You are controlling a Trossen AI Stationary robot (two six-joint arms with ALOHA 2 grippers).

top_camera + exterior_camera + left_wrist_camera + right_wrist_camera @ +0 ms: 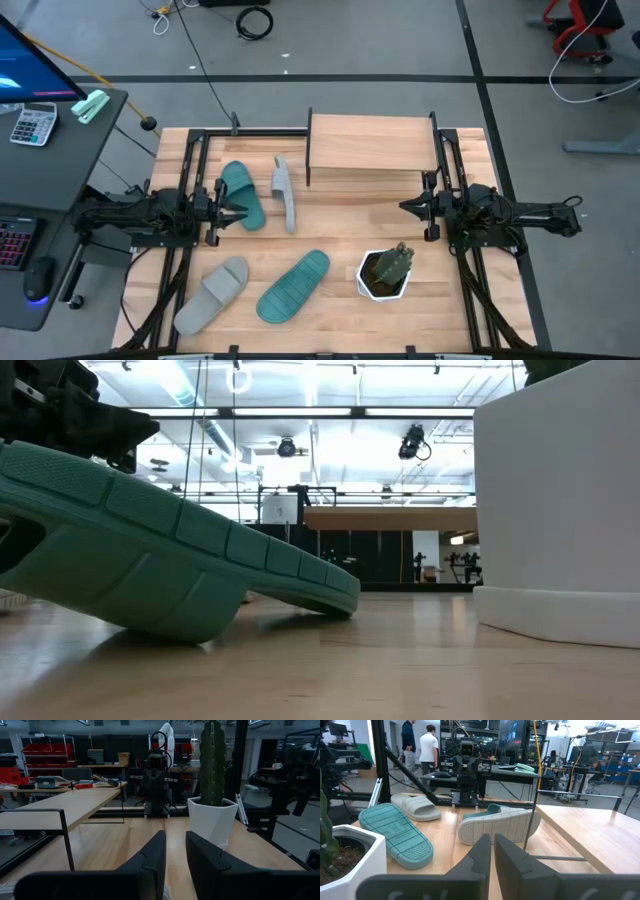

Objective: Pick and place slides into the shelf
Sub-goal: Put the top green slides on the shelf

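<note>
Your left pincer (pixel 222 203) hovers above the table by the teal slide (pixel 243 194), fingers narrowly parted, empty. Beside it the grey slide (pixel 285 192) lies on edge (2 more lie nearer you). The shelf (pixel 370 146) awaits a lift and carry. Your right pincer (pixel 408 207) waits closed, empty.
</note>
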